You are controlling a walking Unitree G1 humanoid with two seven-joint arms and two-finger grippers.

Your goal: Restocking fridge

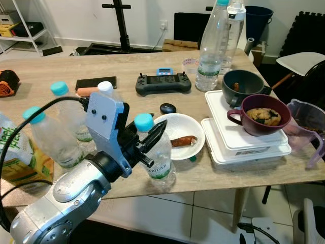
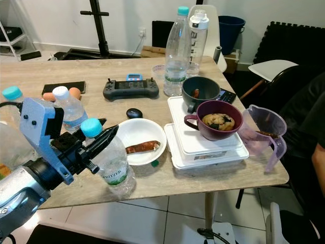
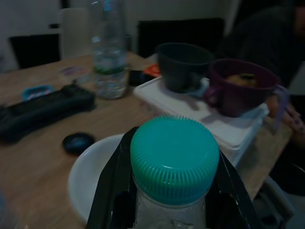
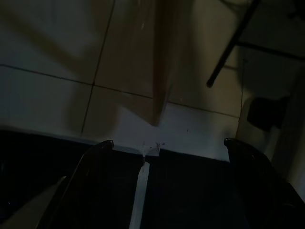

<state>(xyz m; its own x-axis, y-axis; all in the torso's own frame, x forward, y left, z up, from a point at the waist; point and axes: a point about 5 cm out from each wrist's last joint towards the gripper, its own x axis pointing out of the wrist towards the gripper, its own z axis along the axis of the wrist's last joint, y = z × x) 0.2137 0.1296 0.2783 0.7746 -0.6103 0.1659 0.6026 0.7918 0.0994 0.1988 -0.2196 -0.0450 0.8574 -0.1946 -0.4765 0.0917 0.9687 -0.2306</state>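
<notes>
I'm seeing the left gripper sitting w/ its two black fingers straddling the neck of a small water bottle, one finger on each side just under the teal cap. In the left wrist view the fingers are pressing against the neck on both sides, so I'm reading them as clamped on it. The bottle is standing upright at the near edge of the wooden table, roughly centre, w/ the cap poking up above the fingertips.

Moving outward: just right of and beyond the bottle, a white plate is holding a sausage, and a small dark round object is lying just past it. To the left, other capped bottles are standing close together near a yellow carton. Further right, a maroon mug w/ food inside is resting on stacked white containers, a dark mug behind it, and a clear purple jug at the right edge. At the far side I'm seeing a black controller and a tall clear bottle.

The right gripper is hanging idle over floor tiles, fingers spread apart w/ nothing between them.
</notes>
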